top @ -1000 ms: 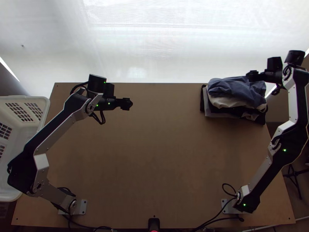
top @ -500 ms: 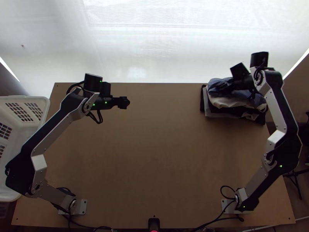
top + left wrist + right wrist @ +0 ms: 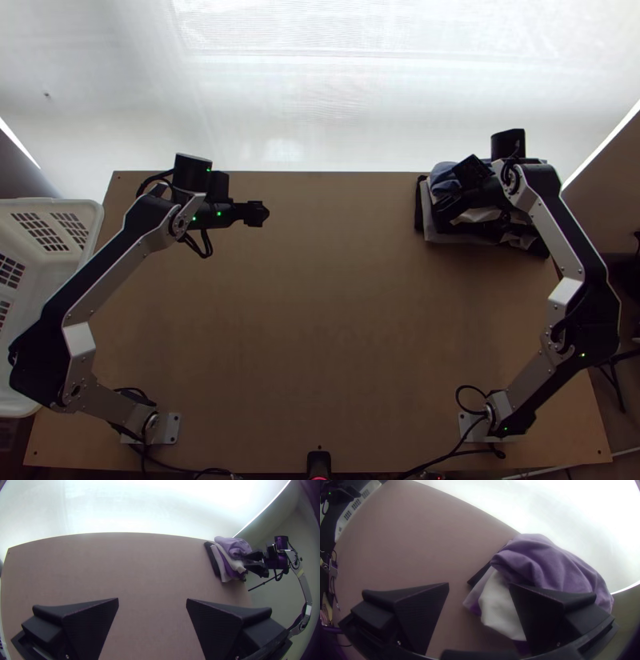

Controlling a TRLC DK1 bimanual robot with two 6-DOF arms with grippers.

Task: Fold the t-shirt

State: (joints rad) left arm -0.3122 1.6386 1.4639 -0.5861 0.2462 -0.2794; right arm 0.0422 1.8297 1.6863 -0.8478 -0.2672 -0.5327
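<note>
Fingers spread, my right gripper (image 3: 479, 584) is at the table's (image 3: 320, 320) two o'clock — I should pinch only the bunched top cloth (image 3: 550, 563), sparing the pale layer (image 3: 498, 603) beneath.

The light wooden table (image 3: 320, 320) fills the middle of the top view, its plain top running from about a third of the way down to the bottom. At its upper right corner lies a pile of clothes (image 3: 430, 226), stacked in uneven layers: a rumpled blue cloth (image 3: 446, 170) uppermost, white cloth beneath, and dark cloth (image 3: 418, 210) poking out along the left side. Metal plates sit at the lower left (image 3: 173, 428) and lower right (image 3: 466, 426), with black cable (image 3: 456, 394) looping beside the right one.
</note>
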